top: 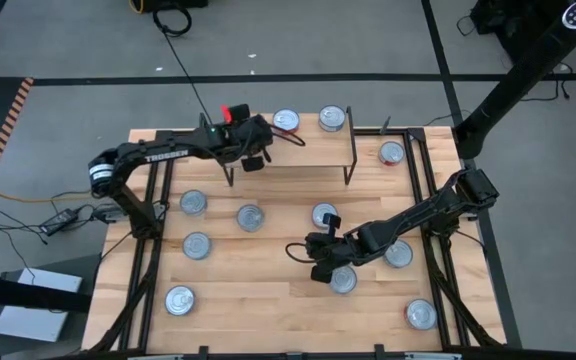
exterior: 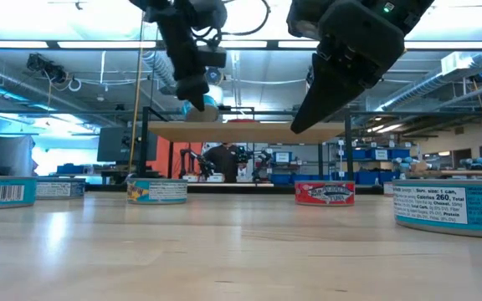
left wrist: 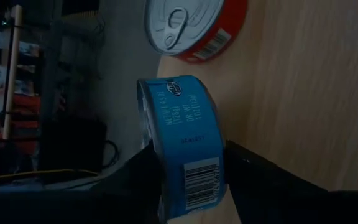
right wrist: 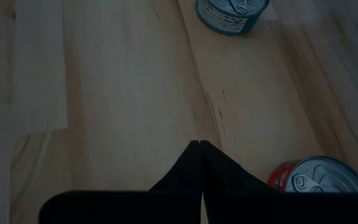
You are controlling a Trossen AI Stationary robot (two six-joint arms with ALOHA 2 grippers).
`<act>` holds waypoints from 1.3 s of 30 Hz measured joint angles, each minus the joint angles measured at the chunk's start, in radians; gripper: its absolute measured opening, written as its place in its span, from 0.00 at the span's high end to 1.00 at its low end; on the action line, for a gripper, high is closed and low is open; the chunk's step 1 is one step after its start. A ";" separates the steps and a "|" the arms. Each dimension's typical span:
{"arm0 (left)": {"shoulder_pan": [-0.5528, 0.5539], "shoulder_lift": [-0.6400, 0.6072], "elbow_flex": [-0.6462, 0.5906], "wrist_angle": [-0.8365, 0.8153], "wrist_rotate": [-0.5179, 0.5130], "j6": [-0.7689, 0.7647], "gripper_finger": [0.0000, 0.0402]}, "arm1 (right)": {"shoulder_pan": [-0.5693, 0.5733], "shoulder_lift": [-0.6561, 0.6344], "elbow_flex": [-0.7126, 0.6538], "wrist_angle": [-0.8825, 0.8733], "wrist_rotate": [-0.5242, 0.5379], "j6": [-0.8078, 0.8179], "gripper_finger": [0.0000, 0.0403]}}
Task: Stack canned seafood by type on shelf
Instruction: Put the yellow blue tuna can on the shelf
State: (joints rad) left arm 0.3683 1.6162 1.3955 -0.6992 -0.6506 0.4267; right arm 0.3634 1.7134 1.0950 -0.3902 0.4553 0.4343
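Observation:
My left gripper [top: 255, 152] holds a blue-labelled tin [left wrist: 182, 140] over the left end of the light-wood shelf [top: 298, 165]. Beside it on the shelf stands a red tin [left wrist: 194, 25], and farther right another tin [top: 332, 119]. In the low view the blue tin [exterior: 201, 111] sits just above the shelf top [exterior: 249, 131]. My right gripper [top: 318, 265] is shut and hovers over bare tabletop next to a tin [top: 342, 279], touching nothing. My left gripper pinches the blue tin between its two fingers, one on the silver lid [left wrist: 145, 134] and the other on the flat bottom [left wrist: 219, 155]. The fingers come from the table's left, slanting down. The tin is on its side over the shelf; whether it touches the wood I cannot tell.
Several tins stand loose on the tabletop: on the left [top: 193, 203], [top: 197, 245], [top: 179, 300], in the middle [top: 250, 216], [top: 324, 215], and on the right [top: 398, 254], [top: 420, 315], [top: 392, 153]. The shelf's thin black legs [top: 348, 175] stand on the far half.

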 joint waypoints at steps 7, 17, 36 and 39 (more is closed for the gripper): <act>0.005 0.008 0.004 -0.030 0.001 -0.001 0.52 | 0.000 0.000 0.000 -0.001 0.000 0.000 0.98; 0.024 0.008 0.004 -0.095 0.001 -0.032 0.51 | 0.000 0.000 0.000 -0.001 0.000 -0.004 0.98; 0.051 0.000 0.004 -0.216 0.000 -0.057 0.36 | 0.000 0.000 0.000 -0.001 -0.004 -0.008 0.98; 0.038 -0.018 0.004 -0.208 0.000 -0.040 0.35 | 0.000 0.000 0.000 -0.002 -0.004 -0.008 0.98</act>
State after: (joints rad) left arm 0.4064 1.5980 1.3994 -0.9068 -0.6509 0.3872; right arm 0.3634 1.7138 1.0950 -0.3918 0.4511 0.4267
